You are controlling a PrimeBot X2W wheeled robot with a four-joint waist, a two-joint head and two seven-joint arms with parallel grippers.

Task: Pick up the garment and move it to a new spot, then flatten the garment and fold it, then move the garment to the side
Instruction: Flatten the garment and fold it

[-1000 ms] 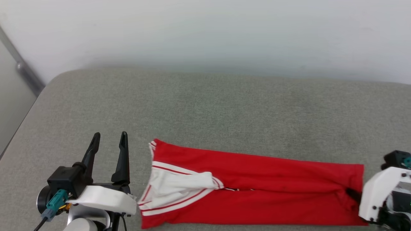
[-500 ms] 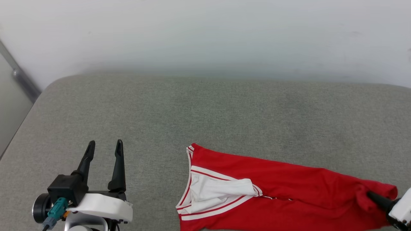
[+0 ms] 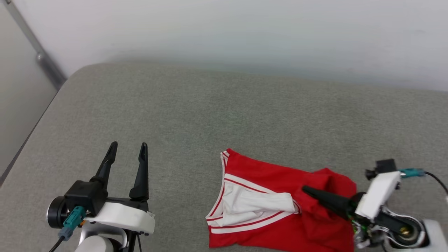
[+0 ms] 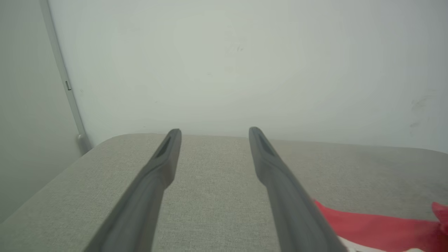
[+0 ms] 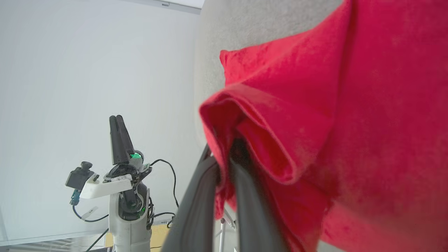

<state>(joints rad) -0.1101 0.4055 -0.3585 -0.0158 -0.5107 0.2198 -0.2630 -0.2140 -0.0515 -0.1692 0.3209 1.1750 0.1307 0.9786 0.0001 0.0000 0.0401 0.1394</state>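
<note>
Where our right gripper (image 3: 305,189) reaches in from the lower right of the head view, its two dark fingers are pressed together on a bunched red fold of the garment (image 3: 266,175). In the right wrist view that fold drapes over and around the fingertips. The garment lies at the bottom centre-right of the head view on the grey cushion (image 3: 210,112). Its right part is gathered up at the fingers, and its left part lies flatter, with the white panel and red-white striped trim turned towards the left.

Our left gripper (image 3: 128,144) sits at the lower left, fingers spread wide with nothing between them, pointing up the frame and well apart from the striped edge. It does not touch the cushion.

Bare cushion fills the middle and upper band of the frame and the gap between the two grippers. Its rounded corner shows at the upper left, its left edge runs down towards the lower left, and its far edge meets the pale wall (image 3: 245,35). A grey metal strip (image 3: 42,59) slants beside that corner. A black cable (image 3: 435,180) loops off our right wrist at the right edge.
</note>
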